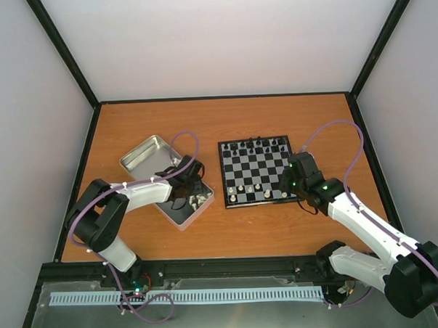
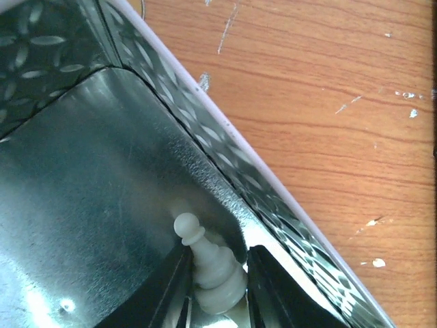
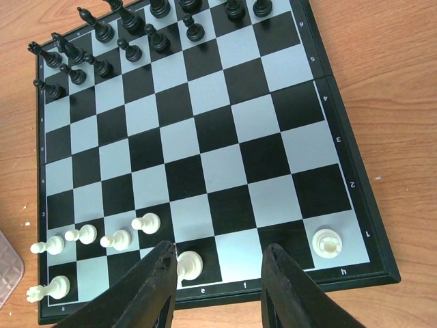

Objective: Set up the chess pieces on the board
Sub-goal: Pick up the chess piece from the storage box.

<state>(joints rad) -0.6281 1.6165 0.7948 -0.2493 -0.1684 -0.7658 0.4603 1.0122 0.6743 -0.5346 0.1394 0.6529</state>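
The tin [image 1: 142,158] lies slantwise on the left of the desk [image 1: 275,118], its near end close beside the board. The left arm [image 1: 129,193] reaches over its rim, and the left jaws are down inside the near end. A few loose white pieces [image 1: 199,201] lie beside them in that corner. In the left wrist view the tin's patterned wall runs close along the right of the jaws and curves round into a corner just ahead of them. The jaws are clamped on a cream pawn [image 2: 213,270], one finger against each side of its base. Its round head tilts toward the shiny floor ahead.

The board [image 1: 257,166] lies right of the tin, apart from it, with black and pale squares inside a black border. Black pieces [image 3: 158,37] crowd its two far rows. Four white pawns [image 3: 117,239] stand in a ragged line on the near left. Another white piece [image 3: 49,288] stands in the near left corner. One [image 3: 188,265] stands in the near row, just beside a finger of the right jaws. A rook [image 3: 328,242] stands in the near right corner.

The right arm [image 1: 359,216] comes in from the right. The right jaws hang over the near edge of the board, apart, with nothing between them.
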